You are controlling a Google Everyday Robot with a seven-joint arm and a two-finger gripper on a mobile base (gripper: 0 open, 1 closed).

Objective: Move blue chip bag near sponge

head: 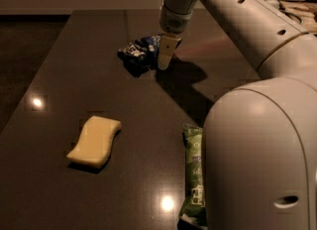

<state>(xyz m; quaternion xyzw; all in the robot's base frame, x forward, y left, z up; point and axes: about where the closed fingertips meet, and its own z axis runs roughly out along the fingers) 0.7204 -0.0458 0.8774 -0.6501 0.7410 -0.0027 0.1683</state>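
The blue chip bag (137, 51) lies crumpled on the dark table, at the back centre. My gripper (164, 58) hangs down from the pale arm right at the bag's right edge, close above the table. The sponge (95, 141), a pale yellow block with wavy sides, lies at the front left, well apart from the bag. I cannot tell whether the gripper touches the bag.
A green chip bag (194, 174) lies at the front, its right part hidden behind my arm's large pale link (257, 154). The dark table (74, 75) ends at the left onto dark floor. Some objects (297, 11) show at the far right.
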